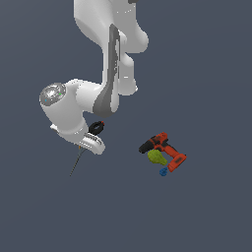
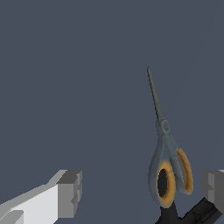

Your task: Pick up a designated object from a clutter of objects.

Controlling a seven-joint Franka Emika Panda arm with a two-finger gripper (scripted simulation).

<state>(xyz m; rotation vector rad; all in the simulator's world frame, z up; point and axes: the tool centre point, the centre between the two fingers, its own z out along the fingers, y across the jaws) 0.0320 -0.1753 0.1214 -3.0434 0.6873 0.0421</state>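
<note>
grey scissors [image 2: 165, 153] between wide-spread gripper [image 2: 142, 191] fingers; black clamp [image 1: 96, 127] adjacent, drill [image 1: 165, 149] apart.

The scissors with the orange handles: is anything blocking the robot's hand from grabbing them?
Nothing visible. The scissors lie between the open hand's fingers, and only a black clamp sits just beside the handle loops. The drill is well off to the exterior view's right.

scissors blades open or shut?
Shut. In the wrist view the scissors show both blades together as one thin point, orange-lined handle loops side by side, lying flat between the open jaws.
</note>
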